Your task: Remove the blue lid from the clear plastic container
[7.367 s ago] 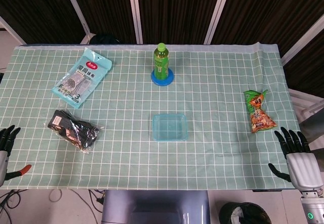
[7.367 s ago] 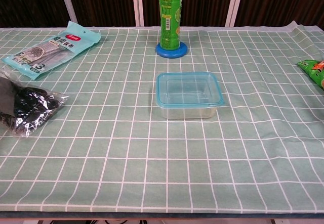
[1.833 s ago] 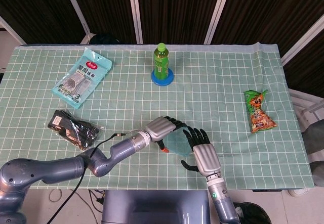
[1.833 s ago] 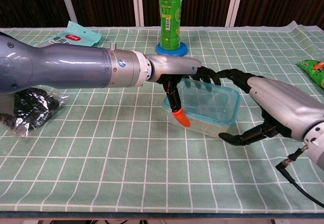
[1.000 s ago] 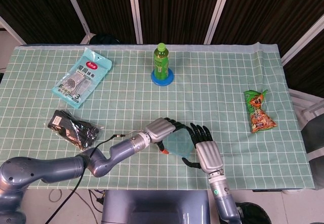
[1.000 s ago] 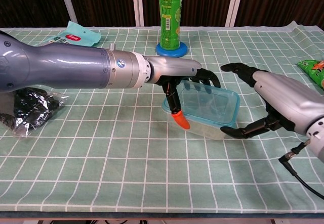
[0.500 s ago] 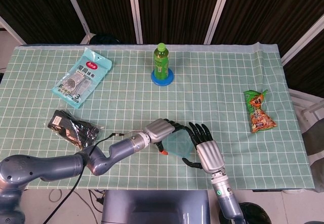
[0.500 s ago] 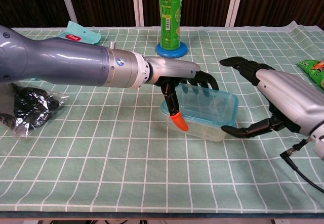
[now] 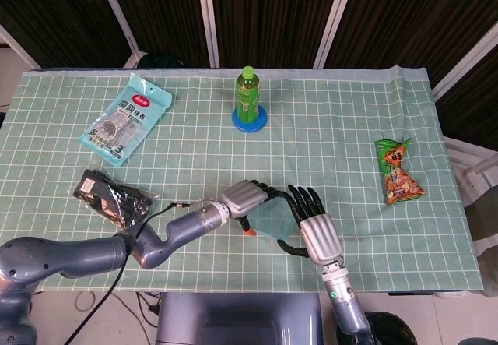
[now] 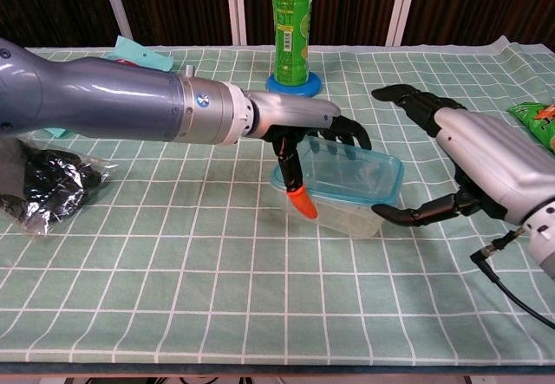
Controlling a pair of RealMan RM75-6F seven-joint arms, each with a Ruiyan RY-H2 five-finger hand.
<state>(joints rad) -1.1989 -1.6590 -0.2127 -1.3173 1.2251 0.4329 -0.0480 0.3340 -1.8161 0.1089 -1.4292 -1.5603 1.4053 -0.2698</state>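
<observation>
Green checked cloth (image 9: pixel 350 111) covered the table. Near its front edge, left hand (image 10: pixel 299 133) clamped the lidded clear container (image 10: pixel 347 185); right hand (image 10: pixel 468 163) spread, thumb touching, seen from chest and head.

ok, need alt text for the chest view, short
Two robot hands flank a clear plastic container whose blue lid is still on: the left hand grips its left end, and the right hand is spread open at its right end. A green bottle stands behind on the green checked tablecloth.
</observation>
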